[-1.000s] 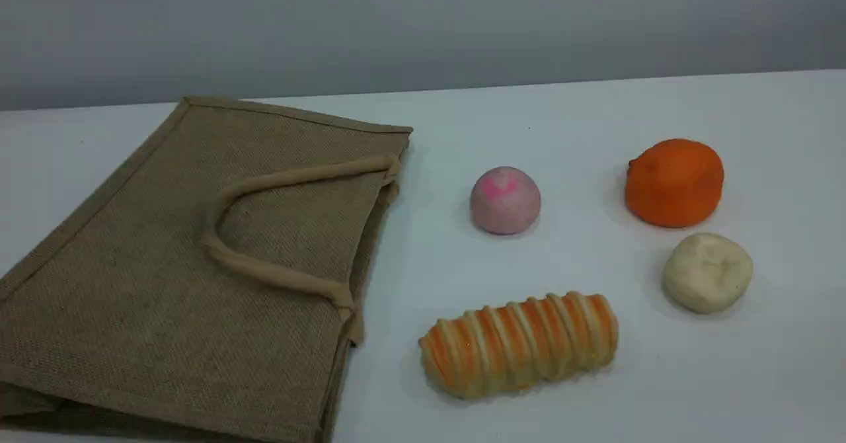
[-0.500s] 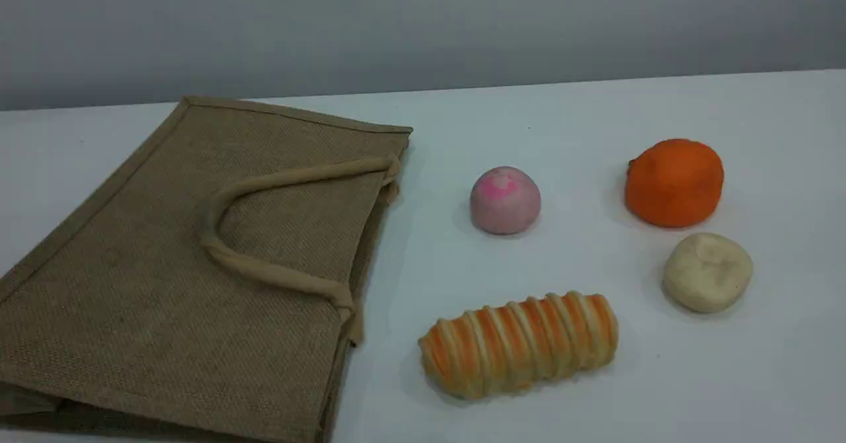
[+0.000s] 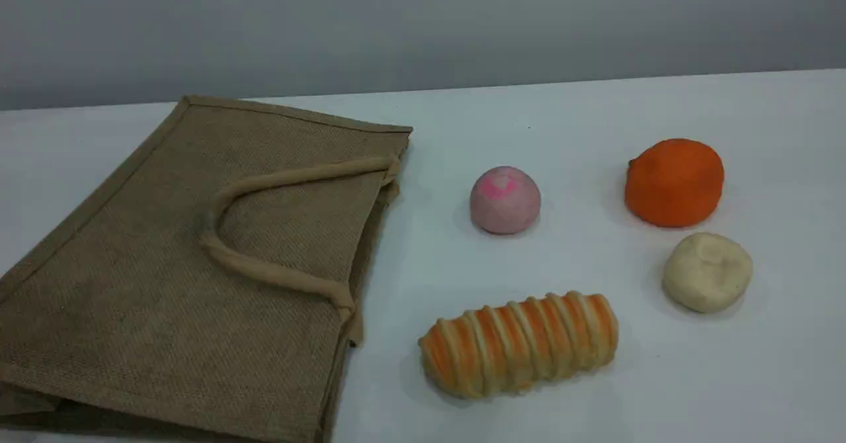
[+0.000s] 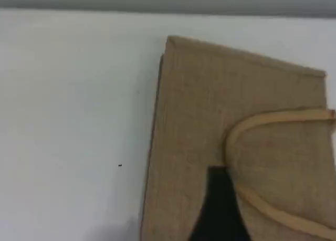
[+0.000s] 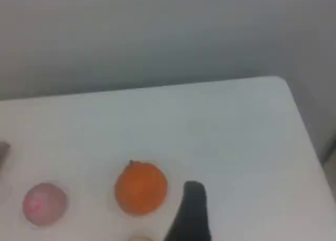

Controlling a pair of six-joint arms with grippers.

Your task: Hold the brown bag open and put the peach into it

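Note:
The brown bag (image 3: 198,264) lies flat on its side on the table's left half, mouth towards the right, with one beige handle (image 3: 277,274) looped on top. The peach (image 3: 505,200) rests on the table just right of the bag's mouth, apart from it. Neither arm shows in the scene view. In the left wrist view a dark fingertip (image 4: 218,209) hovers above the bag (image 4: 220,120), holding nothing. The right wrist view has its dark fingertip (image 5: 191,215) above the table, right of the orange ball (image 5: 140,187); the peach (image 5: 44,202) lies further left.
An orange ball (image 3: 674,182) and a cream-white lumpy ball (image 3: 707,272) sit at the right. A striped orange-and-cream bread roll (image 3: 519,344) lies in front of the peach. The table's right edge (image 5: 304,125) runs close to the right gripper.

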